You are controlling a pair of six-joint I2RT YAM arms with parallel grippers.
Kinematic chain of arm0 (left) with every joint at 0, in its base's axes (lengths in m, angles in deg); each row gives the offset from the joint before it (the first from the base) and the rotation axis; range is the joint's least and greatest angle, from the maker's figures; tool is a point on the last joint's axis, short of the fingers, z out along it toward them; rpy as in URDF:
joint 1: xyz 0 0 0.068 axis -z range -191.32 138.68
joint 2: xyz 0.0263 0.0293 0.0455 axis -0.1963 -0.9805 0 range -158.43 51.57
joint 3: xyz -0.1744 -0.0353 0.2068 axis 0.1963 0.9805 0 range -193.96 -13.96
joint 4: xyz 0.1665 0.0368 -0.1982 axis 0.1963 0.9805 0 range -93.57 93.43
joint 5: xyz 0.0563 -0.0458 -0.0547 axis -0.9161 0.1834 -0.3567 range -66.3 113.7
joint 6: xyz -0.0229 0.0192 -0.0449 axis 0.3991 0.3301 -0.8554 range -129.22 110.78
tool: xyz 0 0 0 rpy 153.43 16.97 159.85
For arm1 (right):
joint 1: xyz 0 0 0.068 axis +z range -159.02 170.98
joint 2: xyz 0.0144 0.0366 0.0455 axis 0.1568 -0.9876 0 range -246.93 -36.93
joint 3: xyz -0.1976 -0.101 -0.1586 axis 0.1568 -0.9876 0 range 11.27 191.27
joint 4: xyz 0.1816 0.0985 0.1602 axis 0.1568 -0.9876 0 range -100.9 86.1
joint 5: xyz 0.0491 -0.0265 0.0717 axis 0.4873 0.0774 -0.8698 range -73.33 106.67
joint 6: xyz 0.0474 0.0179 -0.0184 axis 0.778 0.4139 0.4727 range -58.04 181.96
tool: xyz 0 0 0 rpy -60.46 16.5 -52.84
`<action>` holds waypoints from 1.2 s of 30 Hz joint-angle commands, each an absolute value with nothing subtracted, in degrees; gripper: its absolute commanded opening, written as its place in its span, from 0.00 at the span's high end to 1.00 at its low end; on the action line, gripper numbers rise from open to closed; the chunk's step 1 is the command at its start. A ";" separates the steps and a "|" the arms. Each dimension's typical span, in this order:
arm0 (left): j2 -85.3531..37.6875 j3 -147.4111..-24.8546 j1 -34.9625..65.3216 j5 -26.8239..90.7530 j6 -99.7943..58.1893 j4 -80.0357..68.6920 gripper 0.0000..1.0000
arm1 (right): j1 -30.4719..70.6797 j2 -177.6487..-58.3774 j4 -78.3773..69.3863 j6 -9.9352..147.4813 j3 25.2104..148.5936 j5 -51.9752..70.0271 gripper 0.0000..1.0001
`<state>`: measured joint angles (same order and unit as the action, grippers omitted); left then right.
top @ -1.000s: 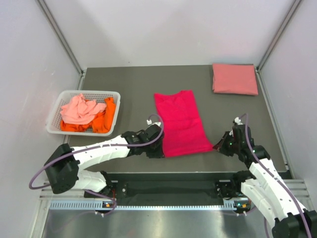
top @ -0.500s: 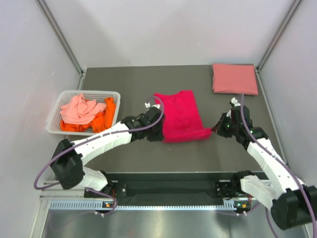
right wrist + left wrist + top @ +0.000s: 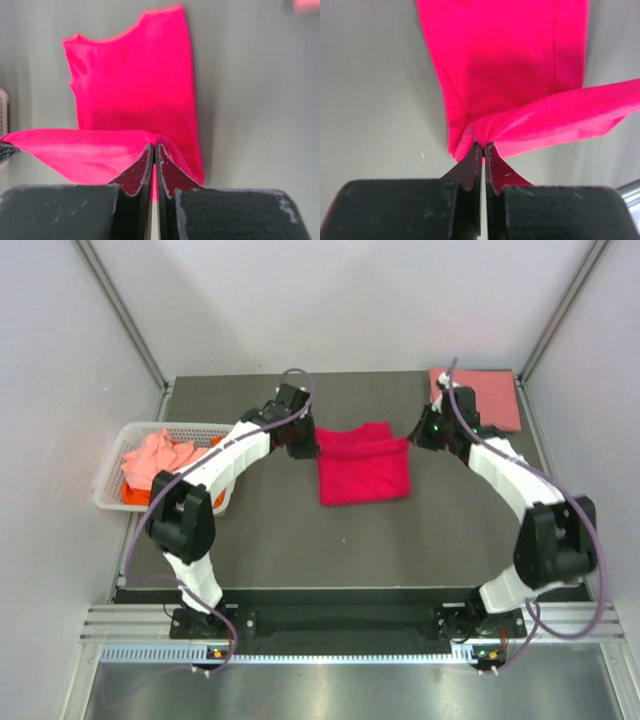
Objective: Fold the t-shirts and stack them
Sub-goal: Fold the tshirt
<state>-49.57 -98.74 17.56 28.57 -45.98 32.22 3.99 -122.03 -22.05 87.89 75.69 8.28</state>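
The bright magenta-red t-shirt (image 3: 363, 468) lies in the middle of the table, its near half doubled over toward the far edge. My left gripper (image 3: 305, 446) is shut on its folded-over left corner (image 3: 481, 135). My right gripper (image 3: 418, 438) is shut on the right corner (image 3: 159, 139). Both held corners hang a little above the cloth beneath. A folded salmon pink t-shirt (image 3: 492, 402) lies at the far right corner. A pale coral t-shirt (image 3: 160, 457) and an orange one (image 3: 130, 494) sit crumpled in the basket.
The white slotted basket (image 3: 112, 466) stands at the table's left edge, partly behind my left arm. My right arm crosses the near corner of the salmon pink shirt. Grey walls close the table in on three sides.
Both grippers carried the shirt's near corners away from the bases toward the far edge. The shirt went from lying full length to being folded about in half.
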 commanded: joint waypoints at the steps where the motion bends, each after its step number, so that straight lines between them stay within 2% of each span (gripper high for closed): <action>1: -54.15 -105.71 14.00 31.61 -41.92 32.73 1.00 | 3.90 -130.58 -16.73 84.64 85.25 6.92 1.00; 10: -66.28 -114.51 6.96 42.33 -39.11 19.65 1.00 | 3.90 -148.09 -13.13 84.55 101.26 3.14 1.00; 16: -73.74 -119.95 5.47 40.93 -36.29 17.35 1.00 | 3.72 -156.63 -15.23 83.32 112.23 3.31 1.00; 27: -81.49 -124.88 3.53 44.00 -35.42 10.58 0.99 | 1.96 -164.90 -15.68 84.81 118.93 4.27 1.00; 30: -82.55 -126.64 3.27 40.16 -35.24 12.07 0.91 | 1.70 -166.74 -15.06 85.25 119.89 2.96 0.97; 31: -82.46 -126.99 2.83 38.83 -35.33 12.69 0.88 | 1.70 -167.36 -15.32 85.16 121.47 2.26 0.94; 32: -82.02 -127.08 2.57 37.52 -35.67 14.17 0.85 | 1.61 -168.15 -15.76 84.73 122.61 1.47 0.85; 34: -79.93 -126.47 1.95 34.36 -35.59 14.71 0.74 | 1.17 -169.73 -19.18 83.33 126.38 0.24 0.79; 35: -79.04 -125.77 1.95 32.69 -34.72 15.24 0.64 | 1.00 -169.65 -21.72 82.88 127.10 -0.03 0.75; 36: -78.08 -125.59 2.04 31.71 -33.93 15.85 0.62 | 0.82 -168.52 -22.44 82.79 127.19 -0.47 0.72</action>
